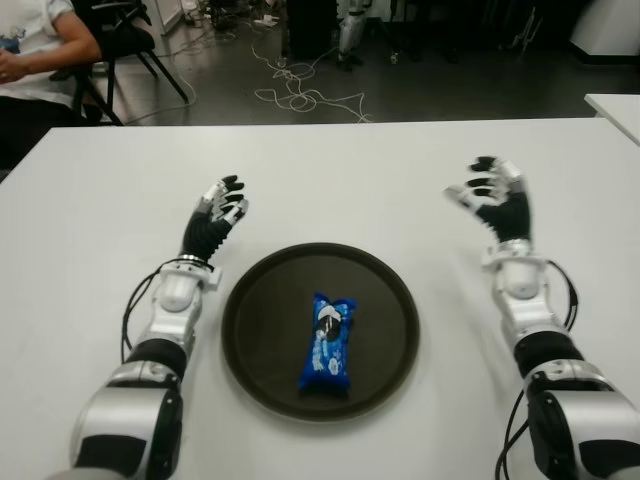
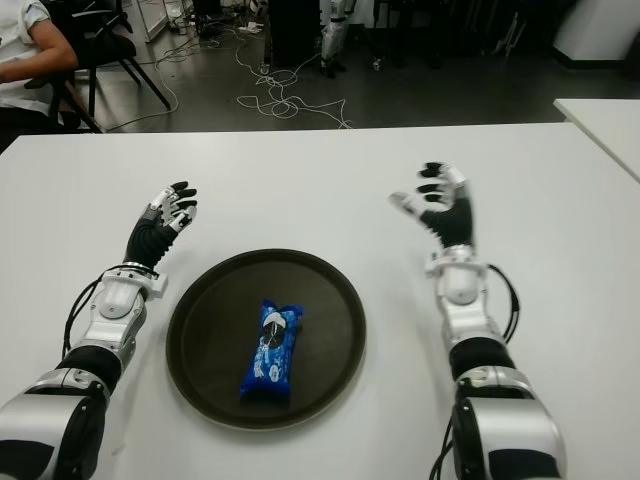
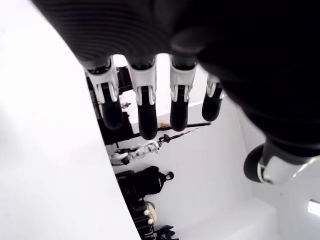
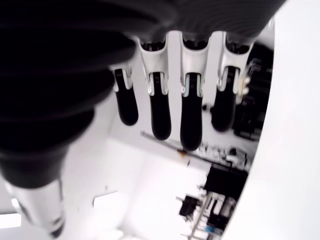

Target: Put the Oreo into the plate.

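A blue Oreo packet [image 1: 329, 343] lies inside the dark round plate [image 1: 262, 320] near the table's front edge, a little right of the plate's middle. My left hand [image 1: 221, 207] shows to the left of the plate, fingers spread and holding nothing. My right hand [image 1: 490, 195] is raised to the right of the plate, palm turned inward, fingers spread and empty. Both wrist views show straight fingers [image 3: 147, 107] [image 4: 161, 107] with nothing between them.
The white table [image 1: 350, 190] stretches beyond the plate. A second white table corner [image 1: 615, 105] shows at the far right. A seated person [image 1: 35, 45] and a black chair [image 1: 125, 45] are at the back left. Cables [image 1: 300, 90] lie on the floor.
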